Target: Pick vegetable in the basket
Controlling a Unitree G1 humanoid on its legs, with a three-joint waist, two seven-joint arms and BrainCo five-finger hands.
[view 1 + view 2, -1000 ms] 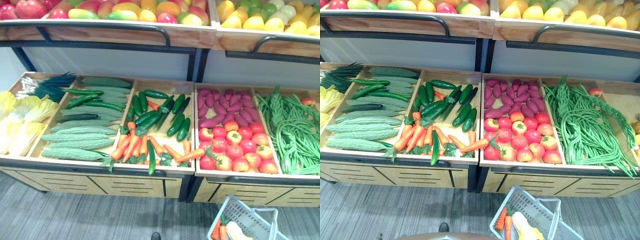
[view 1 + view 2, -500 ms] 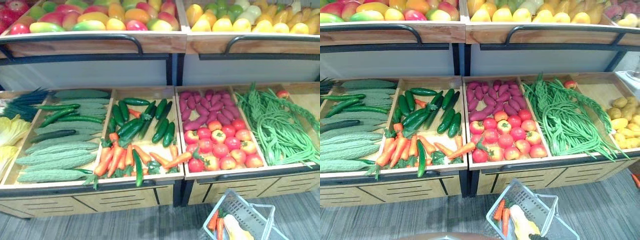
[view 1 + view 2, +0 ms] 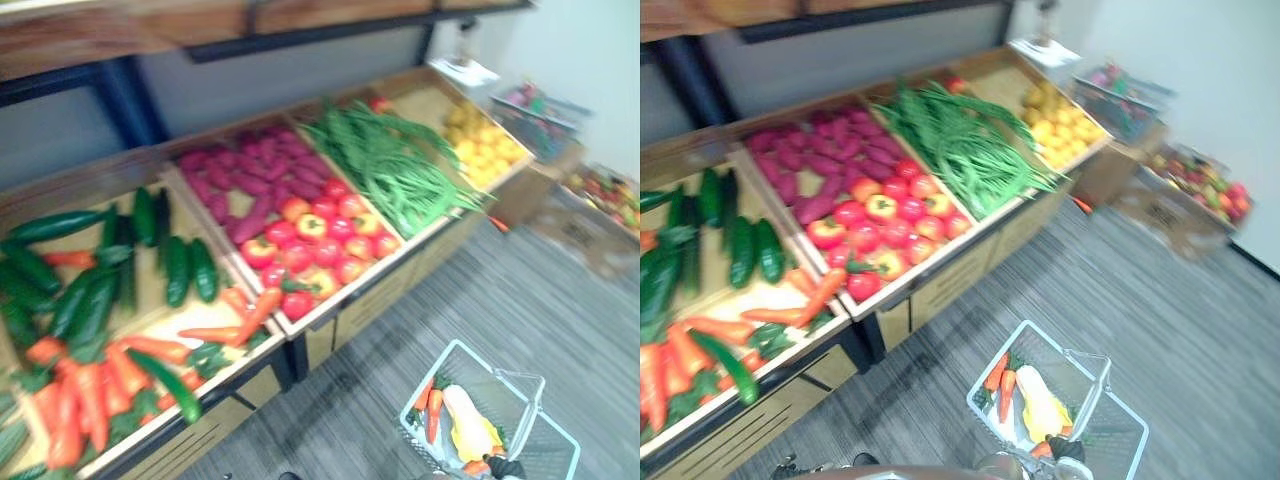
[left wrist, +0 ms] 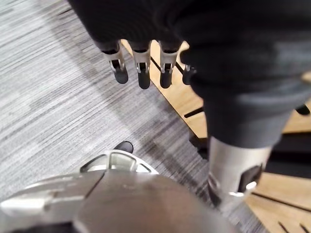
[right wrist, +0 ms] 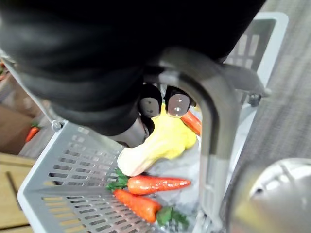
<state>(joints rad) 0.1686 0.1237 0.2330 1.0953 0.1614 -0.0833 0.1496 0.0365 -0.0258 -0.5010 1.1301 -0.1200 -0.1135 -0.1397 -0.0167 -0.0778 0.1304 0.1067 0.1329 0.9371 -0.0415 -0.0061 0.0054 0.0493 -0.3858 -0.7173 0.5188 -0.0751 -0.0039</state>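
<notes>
A grey plastic basket (image 3: 522, 392) hangs low at my right side, above the grey floor. Three carrots (image 5: 146, 191) and a pale yellow vegetable (image 5: 163, 143) lie in it, seen also as carrots (image 3: 1000, 383) beside the yellow vegetable (image 3: 1038, 403). My right hand (image 5: 150, 104) has its fingers curled round the basket's handle (image 5: 214, 121); the same hand (image 3: 1068, 450) shows dark at the basket's near rim. My left hand (image 4: 141, 68) hangs with straight fingers over the floor, beside the wooden stand, holding nothing.
The wooden stand (image 3: 350, 310) holds cucumbers (image 3: 180, 270), carrots (image 3: 90, 390), purple sweet potatoes (image 3: 240, 180), tomatoes (image 3: 310, 240), green beans (image 3: 390, 170) and yellow potatoes (image 3: 480, 145). Boxes of produce (image 3: 1195, 190) stand on the floor at the right wall.
The camera has swung to the right: the stand has slid left and tilted in view, and the potatoes, boxes and more floor have come in. The basket stays low on my right.
</notes>
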